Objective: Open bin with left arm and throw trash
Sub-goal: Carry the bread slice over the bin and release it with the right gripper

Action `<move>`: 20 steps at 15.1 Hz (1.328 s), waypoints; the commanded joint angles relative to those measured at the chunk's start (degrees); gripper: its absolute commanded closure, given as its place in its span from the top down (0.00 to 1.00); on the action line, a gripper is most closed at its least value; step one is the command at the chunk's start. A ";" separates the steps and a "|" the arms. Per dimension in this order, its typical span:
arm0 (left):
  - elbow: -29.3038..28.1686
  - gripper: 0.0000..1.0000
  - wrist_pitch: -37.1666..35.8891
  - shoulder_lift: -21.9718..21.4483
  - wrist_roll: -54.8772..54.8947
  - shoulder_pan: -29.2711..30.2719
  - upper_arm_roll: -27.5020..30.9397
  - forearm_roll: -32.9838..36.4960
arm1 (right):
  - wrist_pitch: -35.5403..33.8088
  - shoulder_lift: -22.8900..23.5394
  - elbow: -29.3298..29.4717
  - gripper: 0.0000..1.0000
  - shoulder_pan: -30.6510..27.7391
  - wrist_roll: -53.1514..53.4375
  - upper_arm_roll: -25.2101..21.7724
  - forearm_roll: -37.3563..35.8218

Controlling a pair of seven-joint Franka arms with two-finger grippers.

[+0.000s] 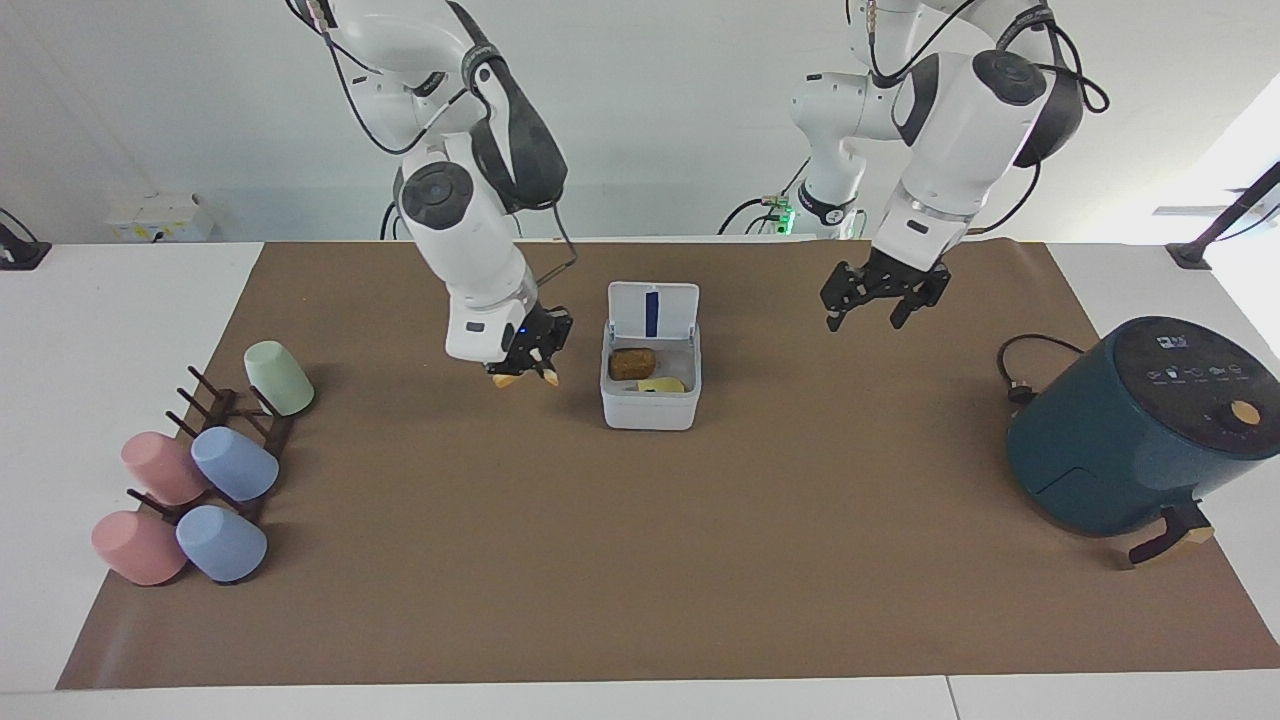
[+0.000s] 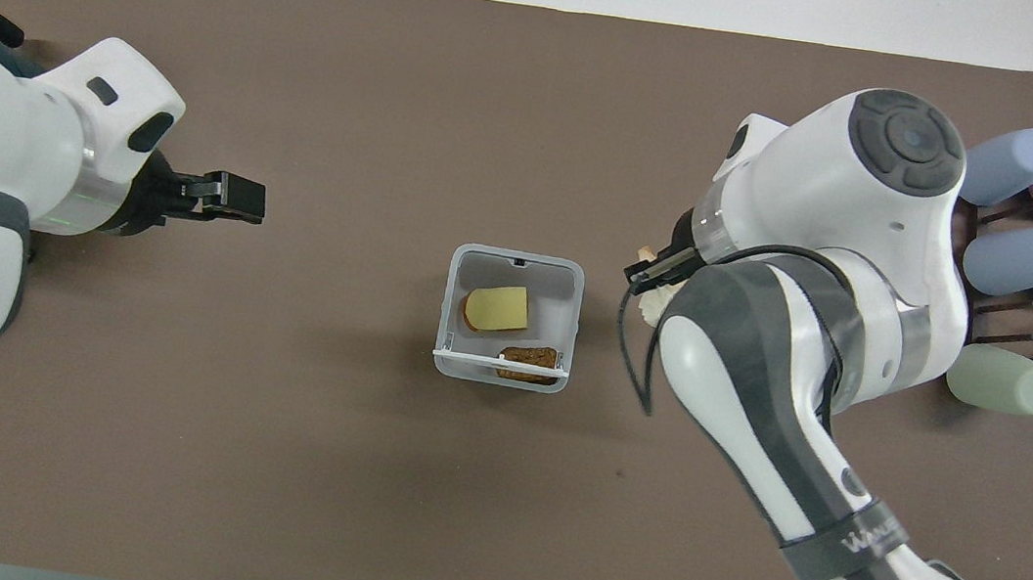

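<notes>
Bin (image 1: 650,385) lid up; nugget (image 1: 632,363), cheese (image 1: 662,385) inside. Right hand (image 1: 527,365) clamped on what looks like bread (image 1: 508,379), raised beside bin. Left hand (image 1: 877,297) apart, raised over bench (image 1: 640,560)

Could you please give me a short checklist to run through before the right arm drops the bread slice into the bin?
1. Bin lid up: the bin stands open, lid upright. Ok.
2. Grasp: the right end effector is shut on the bread slice. Ok.
3. Over the opening: the right end effector hangs over the mat beside the bin, toward the right arm's end, not over it. Not ok.
4. Room inside: the nugget and the cheese chunk lie in the bin with bare floor showing. Ok.
5. Path free: the left end effector, open and empty, is over the mat toward the air fryer. Ok.
</notes>
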 commanded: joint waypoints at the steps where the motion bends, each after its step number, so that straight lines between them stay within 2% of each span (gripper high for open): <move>1: 3.72 1.00 -6.28 -0.66 6.04 5.00 -0.54 1.25 | 0.12 0.89 2.69 0.00 4.92 18.31 0.40 0.77; 3: 6.79 1.00 -10.59 -0.58 11.05 8.44 -0.62 1.25 | 5.02 1.42 1.73 0.00 8.86 26.25 0.40 0.77; 8: 13.21 1.00 -16.40 0.04 12.04 10.21 -0.54 4.86 | 13.46 -0.68 -5.29 0.00 11.34 27.15 0.31 0.77; 10: 15.15 1.00 -18.16 0.13 12.13 10.82 -0.45 5.12 | 14.72 -1.39 -7.33 0.00 11.52 27.24 0.31 0.77; 11: 16.20 1.00 -19.12 0.47 12.39 11.17 -0.45 5.21 | 14.54 -1.39 -7.33 0.16 11.44 27.07 0.40 0.77; 13: 18.14 1.00 -21.15 1.53 12.65 11.44 -0.45 5.38 | 14.37 -1.30 -6.89 1.00 11.43 26.98 0.31 0.42; 16: 19.20 1.00 -21.32 2.75 12.83 12.66 -0.45 5.12 | 14.45 -0.78 -5.40 1.00 11.43 27.07 0.22 -0.29; 18: 22.61 1.00 -22.12 5.13 12.83 13.20 -0.45 5.21 | 14.89 -0.43 -4.09 1.00 10.91 26.80 0.13 -1.69; 20: 22.80 1.00 -22.73 5.23 12.83 13.02 -0.54 5.30 | 14.20 -0.34 -2.68 1.00 10.38 26.63 0.13 -3.18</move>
